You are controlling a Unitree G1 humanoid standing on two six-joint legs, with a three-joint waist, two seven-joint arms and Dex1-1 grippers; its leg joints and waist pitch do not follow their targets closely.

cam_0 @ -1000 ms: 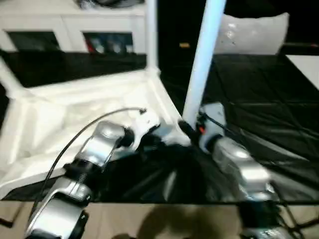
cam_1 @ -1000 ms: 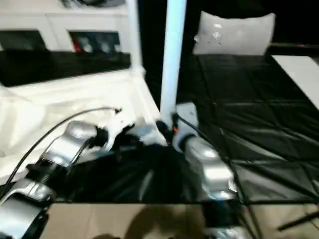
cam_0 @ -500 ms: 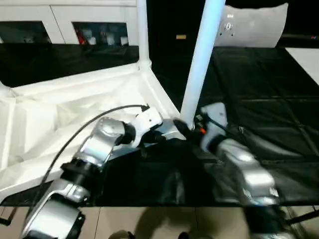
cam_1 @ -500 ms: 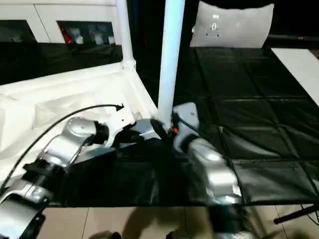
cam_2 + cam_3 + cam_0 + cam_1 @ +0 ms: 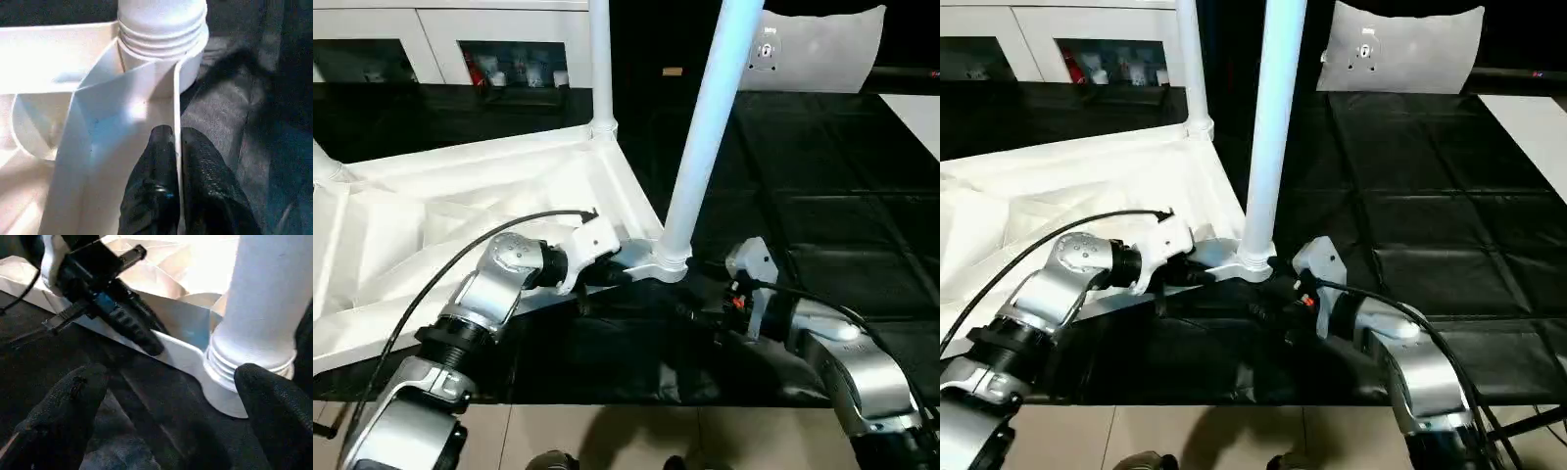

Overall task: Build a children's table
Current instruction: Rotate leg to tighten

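Your left gripper (image 5: 175, 161) fingers pinch tabletop (image 5: 460, 211) rim, stiff, light plastic; right gripper (image 5: 166, 416) fingers spread by leg (image 5: 705, 137) — grip low nr socket.

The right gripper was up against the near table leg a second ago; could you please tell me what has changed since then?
The right gripper has let go of the near leg and drawn back from it, its jaws now spread wide. The leg stands on in its corner socket. The left gripper has stayed put, jaws pinched on the rim of the tabletop beside that socket. The far leg also stays upright.
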